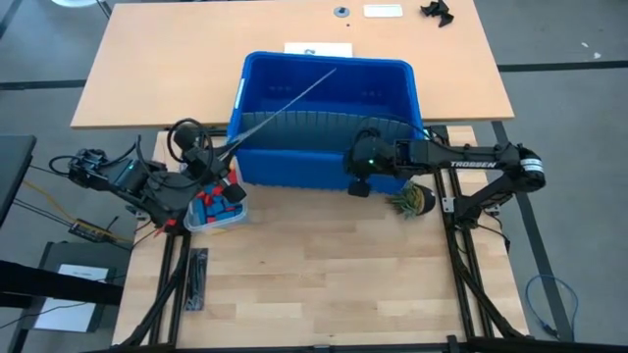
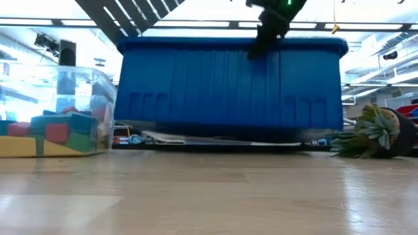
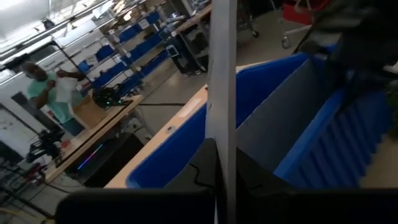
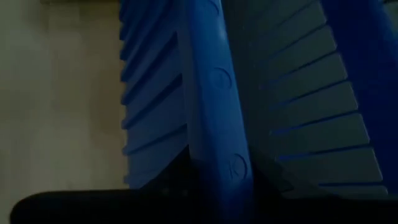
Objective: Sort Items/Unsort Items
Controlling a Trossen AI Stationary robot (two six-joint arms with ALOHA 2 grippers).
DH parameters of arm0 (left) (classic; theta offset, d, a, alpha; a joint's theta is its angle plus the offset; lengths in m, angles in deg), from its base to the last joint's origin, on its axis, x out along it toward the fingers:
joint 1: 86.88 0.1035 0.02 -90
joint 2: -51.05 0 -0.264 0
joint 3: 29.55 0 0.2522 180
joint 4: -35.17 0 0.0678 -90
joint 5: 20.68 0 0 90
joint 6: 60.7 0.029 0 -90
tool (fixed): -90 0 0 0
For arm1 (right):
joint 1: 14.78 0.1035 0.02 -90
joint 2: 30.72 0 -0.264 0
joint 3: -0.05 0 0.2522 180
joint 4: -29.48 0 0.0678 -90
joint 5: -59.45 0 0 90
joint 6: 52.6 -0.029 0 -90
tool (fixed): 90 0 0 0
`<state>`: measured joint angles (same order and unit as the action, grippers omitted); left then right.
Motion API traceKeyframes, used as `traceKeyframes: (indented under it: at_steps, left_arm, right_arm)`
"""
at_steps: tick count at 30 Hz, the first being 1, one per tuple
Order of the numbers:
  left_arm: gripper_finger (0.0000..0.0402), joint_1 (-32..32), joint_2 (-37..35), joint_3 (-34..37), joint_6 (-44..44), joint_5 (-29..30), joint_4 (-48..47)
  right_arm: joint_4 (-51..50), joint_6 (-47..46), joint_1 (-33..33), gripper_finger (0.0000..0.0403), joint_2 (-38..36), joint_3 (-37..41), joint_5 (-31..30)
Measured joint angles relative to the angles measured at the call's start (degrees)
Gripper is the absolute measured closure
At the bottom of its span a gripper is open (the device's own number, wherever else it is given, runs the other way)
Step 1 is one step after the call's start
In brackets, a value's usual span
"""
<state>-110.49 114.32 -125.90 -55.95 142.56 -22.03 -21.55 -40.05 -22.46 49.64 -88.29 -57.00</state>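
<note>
While the left gripper [image 1: 224,165] is pinching a grey divider sheet [image 1: 285,103] slanting over the blue bin [image 1: 324,69], the right gripper [image 1: 359,183] is clamping the bin's near wall.

The toy blocks [image 1: 216,204], red and blue bricks with yellow and green beneath, are sitting in a clear tub [image 2: 98,85] just near-left of the bin, directly under the left gripper, well apart from the right.

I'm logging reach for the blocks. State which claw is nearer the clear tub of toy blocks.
Left. The left claw sits high above the clear tub of toy blocks, clamped on a grey divider sheet. The right claw is farther right, gripping the blue bin front wall.
</note>
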Motion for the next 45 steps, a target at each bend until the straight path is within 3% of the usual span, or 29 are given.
traceKeyframes:
  at_steps: [2, 6, 8, 15, 22, 30, 35, 45]
  left_arm:
    - [0.0387, 0.0, 0.0, 0.0, 0.6, 2.3, 0.0]
    - [0.0387, 0.1, 0.0, 0.0, 0.8, 13.9, 0.4]
    - [0.0387, 0.6, -0.6, 0.0, 1.1, 15.4, 0.4]
    - [0.0387, 1.6, -1.1, 0.0, 2.3, 15.0, 0.3]
    - [0.0387, 1.6, -1.1, 0.0, 2.4, 15.0, 0.3]
    - [0.0387, 1.6, -1.1, 0.0, 2.5, 15.0, 0.3]
    - [0.0387, 1.6, -1.1, 0.0, 2.5, 14.2, 0.2]
    - [0.0387, 1.6, -1.1, 0.0, 3.0, 14.1, 0.2]
  right_arm:
    - [-0.1, 0.3, 0.0, 0.0319, 0.0, -0.3, -0.3]
    - [1.9, 0.9, 0.7, 0.0319, 0.1, -0.3, -3.2]
    - [3.1, 0.1, 0.7, 0.0319, 0.1, -0.3, -4.3]
    - [7.1, 1.8, 1.1, 0.0319, 0.1, -0.3, -10.9]
    - [11.7, 0.3, -1.6, 0.0321, 0.2, -0.4, -13.2]
    - [16.2, -1.1, -6.1, 0.0321, 1.0, -0.6, -11.1]
    - [18.7, -1.4, -6.8, 0.0321, 4.2, -0.7, -8.3]
    - [14.6, -2.5, -4.0, 0.0321, 14.0, -6.6, -11.8]
